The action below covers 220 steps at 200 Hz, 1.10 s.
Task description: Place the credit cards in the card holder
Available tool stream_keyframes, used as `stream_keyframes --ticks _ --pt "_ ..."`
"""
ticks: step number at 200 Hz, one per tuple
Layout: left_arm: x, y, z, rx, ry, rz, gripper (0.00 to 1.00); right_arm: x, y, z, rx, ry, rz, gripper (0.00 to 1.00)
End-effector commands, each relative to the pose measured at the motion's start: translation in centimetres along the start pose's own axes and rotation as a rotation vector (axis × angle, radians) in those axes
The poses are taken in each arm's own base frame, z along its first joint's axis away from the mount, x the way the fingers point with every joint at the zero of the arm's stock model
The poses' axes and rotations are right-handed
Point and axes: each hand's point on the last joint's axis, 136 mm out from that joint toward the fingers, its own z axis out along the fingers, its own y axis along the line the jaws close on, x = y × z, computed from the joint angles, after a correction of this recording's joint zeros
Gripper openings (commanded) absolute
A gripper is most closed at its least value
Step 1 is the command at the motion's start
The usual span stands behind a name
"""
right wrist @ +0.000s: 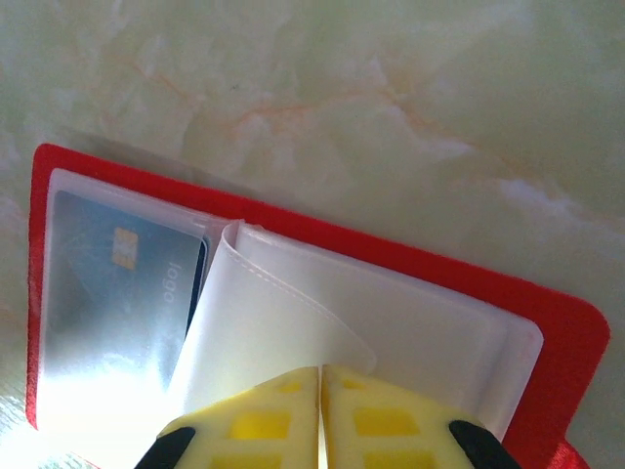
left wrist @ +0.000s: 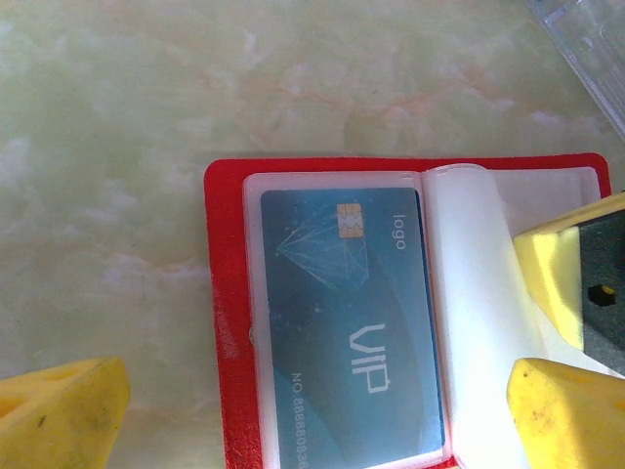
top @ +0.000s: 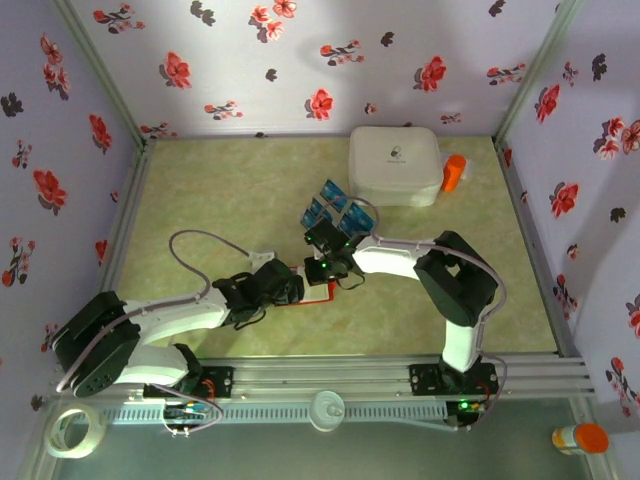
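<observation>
The red card holder (left wrist: 227,322) lies open on the table, and one blue VIP card (left wrist: 347,322) sits in its left clear pocket. My left gripper (left wrist: 312,420) is open, its yellow fingertips (left wrist: 63,410) standing wide on either side of that half. My right gripper (right wrist: 320,410) is shut on a clear pocket leaf (right wrist: 264,322) of the card holder (right wrist: 410,264), holding it curled up off the right half. Several more blue credit cards (top: 335,208) lie fanned out on the table behind both grippers. From above, the left gripper (top: 285,285) and right gripper (top: 325,265) meet over the card holder (top: 318,295).
A big white rounded box (top: 395,165) stands at the back right with an orange object (top: 455,172) beside it. A tape roll (top: 75,430) and an orange-capped bottle (top: 580,438) lie outside the frame rail. A clear plastic piece (left wrist: 586,39) is part of the right gripper's camera mount.
</observation>
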Motion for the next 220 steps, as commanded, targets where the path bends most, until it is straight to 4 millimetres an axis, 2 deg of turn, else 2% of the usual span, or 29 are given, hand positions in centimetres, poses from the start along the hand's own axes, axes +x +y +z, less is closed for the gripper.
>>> stream_keyframes --ticks 1,108,220 --pt "-0.2 0.1 -0.2 0.001 -0.022 0.016 1.0 1.2 -0.5 0.5 0.011 0.023 0.03 0.1" --pt "-0.1 -2.3 -1.2 0.155 -0.039 0.07 1.0 0.8 0.5 0.0 -0.044 0.009 0.054 0.11" --pt "2.9 0.4 0.9 0.069 0.029 0.088 1.0 0.2 0.8 -0.3 -0.136 -0.013 0.129 0.11"
